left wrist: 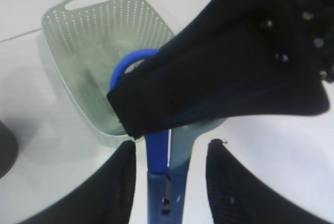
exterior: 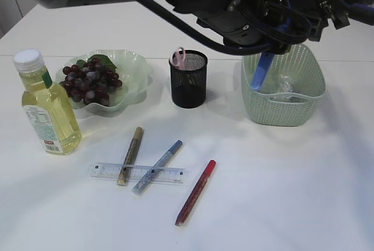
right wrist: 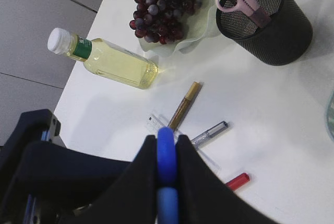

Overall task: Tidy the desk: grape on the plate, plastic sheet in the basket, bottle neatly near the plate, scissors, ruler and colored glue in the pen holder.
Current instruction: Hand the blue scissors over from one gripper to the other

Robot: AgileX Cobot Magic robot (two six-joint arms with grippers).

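Green wicker-pattern plastic is forming the basket (exterior: 283,96) on the right of the tabletop (exterior: 280,192), and the crumpled plastic sheet (exterior: 285,85) is already lying inside it, so that step looks done. The left arm's fingers (left wrist: 168,156) are hanging spread over the basket rim with a blue item between them. The right arm's fingers (right wrist: 166,153) are closed on the same blue item.

Grapes (exterior: 89,81) are resting on the plate (exterior: 131,66) at far left, with the bottle (exterior: 48,107) standing upright just beside it. Pink scissors (exterior: 178,57) are sticking out of the pen holder (exterior: 188,79), handles up. Still waiting on the near tabletop: the ruler (exterior: 169,174), with the gold glue pen (exterior: 130,154) and silver glue pen (exterior: 156,167) lying across it, and the red glue pen (exterior: 196,192) to their right.
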